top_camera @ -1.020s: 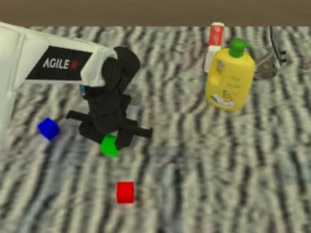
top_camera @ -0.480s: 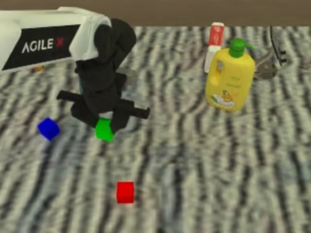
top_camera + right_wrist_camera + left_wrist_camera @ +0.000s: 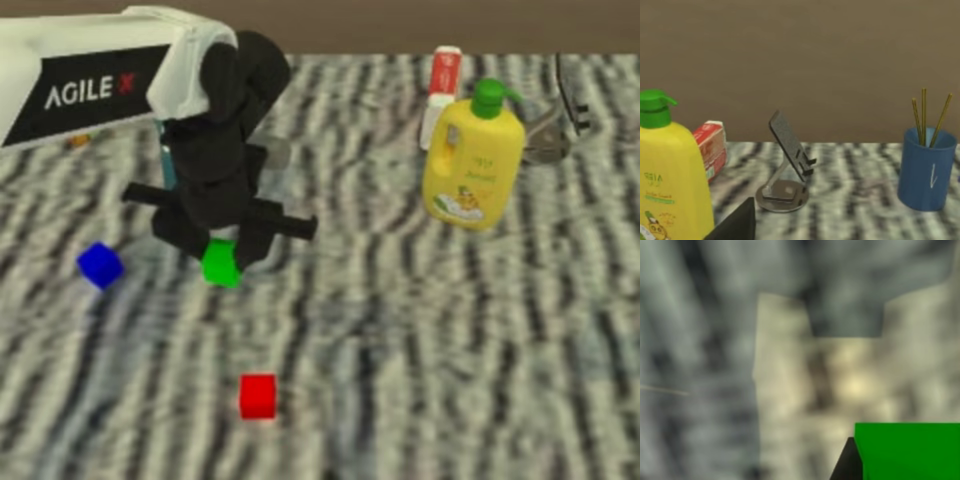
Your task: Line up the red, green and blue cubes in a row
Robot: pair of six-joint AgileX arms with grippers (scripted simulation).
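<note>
Grey-and-white striped worktop (image 3: 450, 330) under a plain brown wall (image 3: 800, 60); left gripper (image 3: 222, 258) jaws grip the green cube (image 3: 220, 265), between blue cube (image 3: 100, 265) and red cube (image 3: 258, 396)

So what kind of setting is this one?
Likely a rendered tabletop scene with household clutter: a striped cloth, a yellow pump bottle, a phone stand and a blue pen cup. The left gripper holds a green cube.

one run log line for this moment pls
left gripper: shut on green cube, lifted | blue cube: table, left | red cube: table, near edge | right arm: out of top view
</note>
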